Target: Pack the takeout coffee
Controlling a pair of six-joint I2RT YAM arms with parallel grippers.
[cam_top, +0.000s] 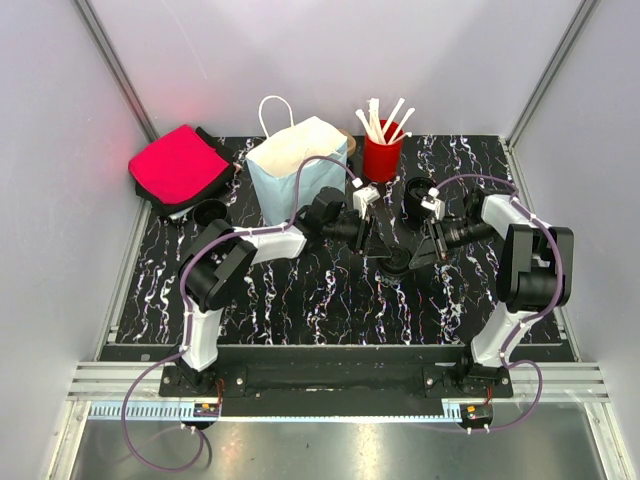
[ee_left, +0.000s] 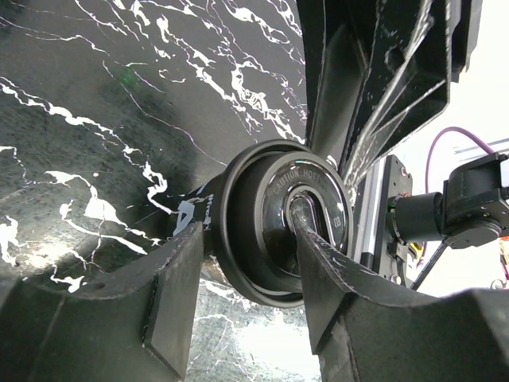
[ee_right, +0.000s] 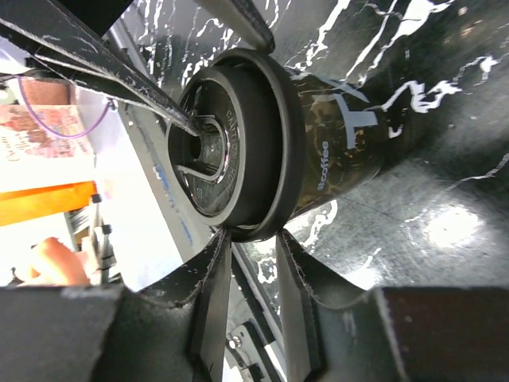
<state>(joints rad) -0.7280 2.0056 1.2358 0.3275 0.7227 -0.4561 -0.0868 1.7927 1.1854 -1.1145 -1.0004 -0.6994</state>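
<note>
The takeout coffee (cam_top: 396, 263), a small black cup with a black lid, stands on the marbled table between both arms. My left gripper (cam_top: 378, 243) reaches it from the left. In the left wrist view one fingertip (ee_left: 298, 211) presses on the lid's top (ee_left: 274, 203), and the other finger lies against the cup's side. My right gripper (cam_top: 418, 255) comes from the right. In the right wrist view its jaws (ee_right: 253, 236) pinch the lid's rim from both sides, on the cup (ee_right: 334, 151).
A light blue paper bag (cam_top: 298, 170) stands open behind the left arm. A red cup of stirrers (cam_top: 381, 157) is at the back. Lidless black cups sit at the back right (cam_top: 419, 197) and back left (cam_top: 210, 211). A pink-topped box (cam_top: 180, 165) lies far left.
</note>
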